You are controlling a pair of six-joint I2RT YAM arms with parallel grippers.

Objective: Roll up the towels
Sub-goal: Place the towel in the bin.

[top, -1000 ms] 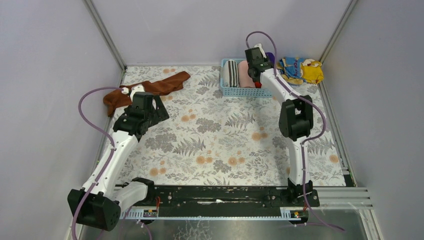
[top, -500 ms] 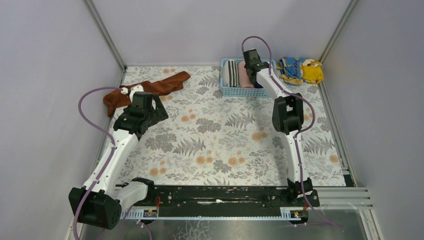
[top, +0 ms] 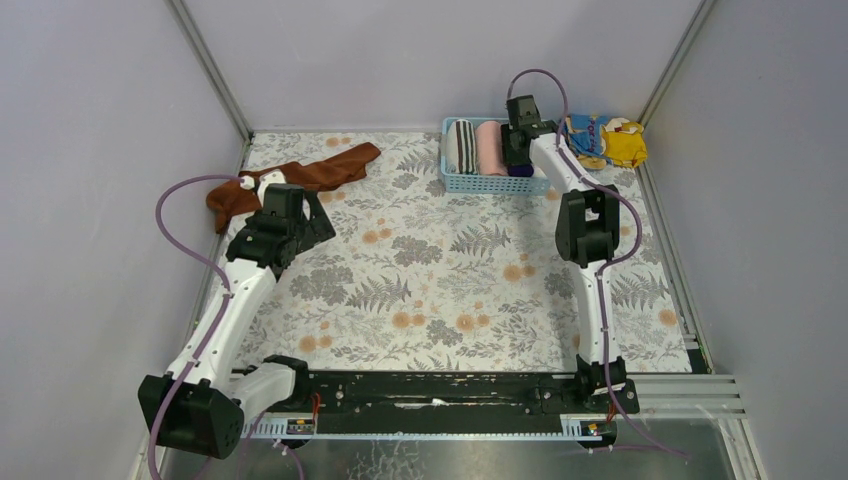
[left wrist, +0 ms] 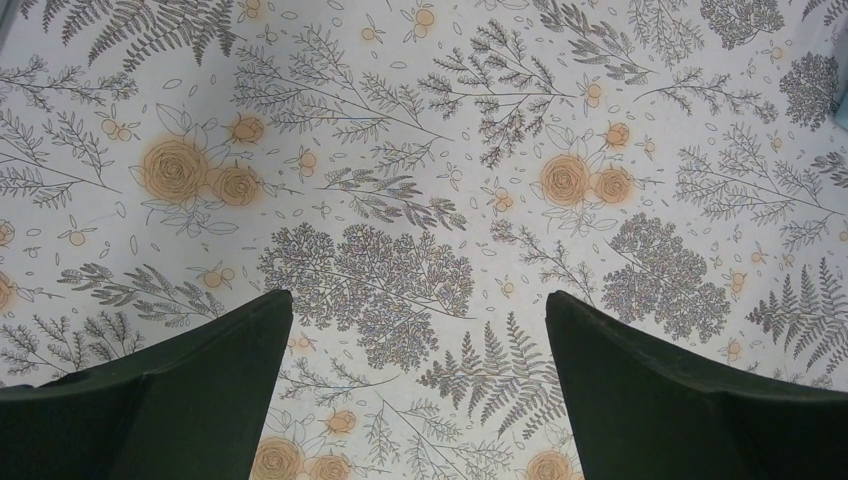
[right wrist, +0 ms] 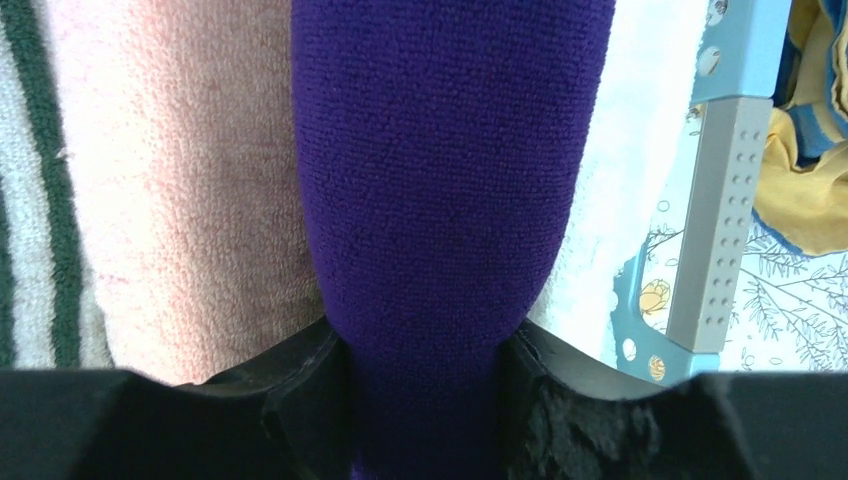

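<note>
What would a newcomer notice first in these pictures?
The purple towel, pinched by the right end effector in the blue basket at the far edge, between a pink towel and a white towel. Next, the brown towel lying crumpled at the far left, near the open left end effector.

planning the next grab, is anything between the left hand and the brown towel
Nothing visible does. The open left hand hangs over bare patterned table; the brown towel lies just beyond it, toward the far left corner. The right hand, gripping the purple towel, is away at the basket.
</note>
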